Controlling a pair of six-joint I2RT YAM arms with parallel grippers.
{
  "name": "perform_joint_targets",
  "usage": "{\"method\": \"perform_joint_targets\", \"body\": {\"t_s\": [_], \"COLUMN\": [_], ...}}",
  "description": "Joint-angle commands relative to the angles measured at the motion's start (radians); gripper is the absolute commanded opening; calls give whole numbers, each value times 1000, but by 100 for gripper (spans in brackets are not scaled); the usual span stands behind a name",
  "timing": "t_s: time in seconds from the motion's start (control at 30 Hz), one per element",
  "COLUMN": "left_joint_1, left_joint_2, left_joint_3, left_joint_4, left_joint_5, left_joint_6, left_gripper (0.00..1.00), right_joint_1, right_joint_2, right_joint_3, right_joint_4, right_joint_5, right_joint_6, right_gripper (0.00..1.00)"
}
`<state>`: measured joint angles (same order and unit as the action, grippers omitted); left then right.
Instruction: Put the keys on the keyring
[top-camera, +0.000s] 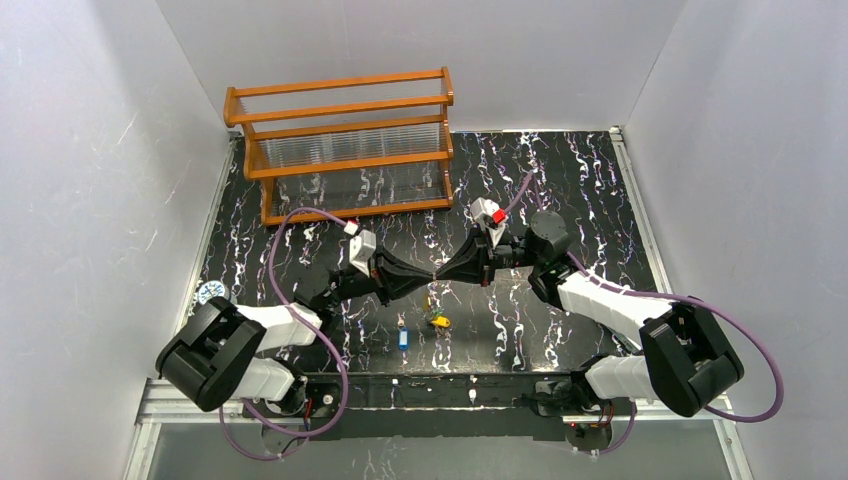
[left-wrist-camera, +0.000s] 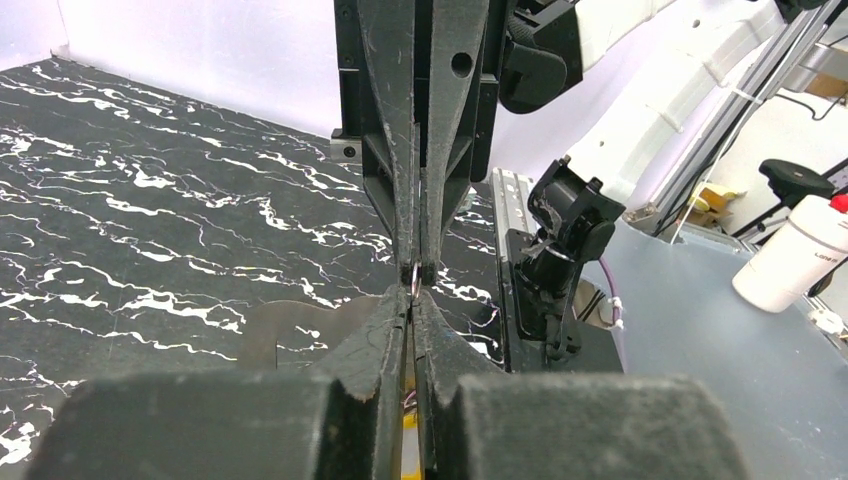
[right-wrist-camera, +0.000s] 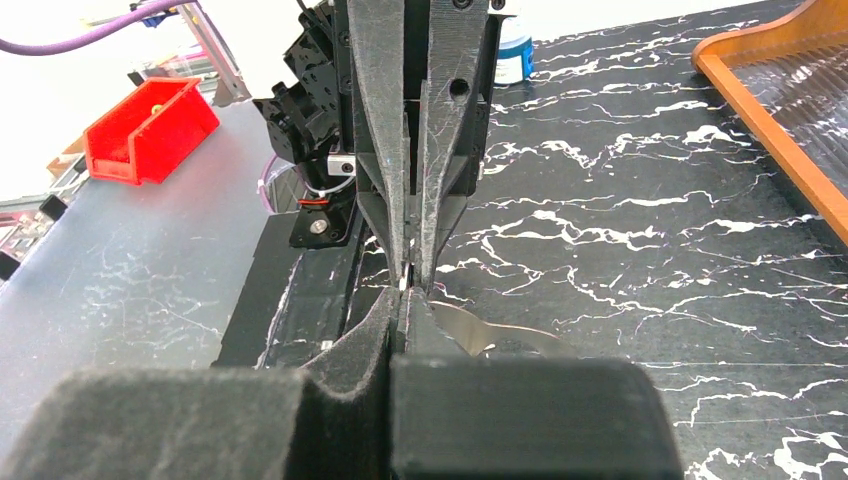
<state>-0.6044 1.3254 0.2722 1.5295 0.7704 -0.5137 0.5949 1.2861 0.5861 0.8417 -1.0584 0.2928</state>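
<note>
Rough black left fingers (left-wrist-camera: 375, 340) and right fingers (left-wrist-camera: 385, 150) meet tip to tip above the marble-look black worktop (top-camera: 560, 180), both pairs squeezed together. A sliver of thin silvery keyring (left-wrist-camera: 414, 281) wire shows right at the meeting point. I think the right ones pinch it, but the view's tight. Blue key (top-camera: 402, 337) and yellow key (top-camera: 440, 321) lie loose underneath, with the wooden slatted rack (top-camera: 345, 150) well behind.

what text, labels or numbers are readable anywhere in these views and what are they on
None can be read.
White bottle, left wrist view: dark print on its side, too blurred to read.
Blue-and-white container, right wrist view: label too small to read.
</note>
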Motion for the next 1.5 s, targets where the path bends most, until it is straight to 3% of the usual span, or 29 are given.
{"method": "perform_joint_targets", "body": {"t_s": [0.0,0.07,0.1,0.27,0.43,0.5,0.63,0.8,1.17,1.47], "left_joint_1": [-5,-5,-5,-5,-5,-5,-5,-6,-6,-6], "left_joint_2": [16,12,5,-75,-203,-266,-407,-539,-683,-728], "left_joint_3": [42,41,40,69,103,122,177,197,71,31], "left_joint_4": [66,66,63,-147,-408,-590,-942,-1160,-1025,-980], "left_joint_5": [37,41,44,65,67,46,-25,-85,-119,-155], "left_joint_6": [0,3,9,148,388,521,827,1092,1203,1206], "left_gripper": [0,0,0,0,0,0,0,0,0,0], "right_joint_1": [-6,-6,-6,-6,-6,-9,-8,-9,-9,-8], "right_joint_2": [-17,-21,-26,-58,-125,-160,-230,-266,-253,-231], "right_joint_3": [26,26,27,39,23,-10,-49,-55,-80,-78], "right_joint_4": [43,25,13,-72,-116,-90,-82,-129,-96,-123], "right_joint_5": [-4,11,21,79,207,274,392,439,432,399], "right_joint_6": [-6,-13,-17,-61,-82,-69,-67,-105,-100,-134], "right_gripper": [1,1,6,57,89,97,99,99,99,99]}}
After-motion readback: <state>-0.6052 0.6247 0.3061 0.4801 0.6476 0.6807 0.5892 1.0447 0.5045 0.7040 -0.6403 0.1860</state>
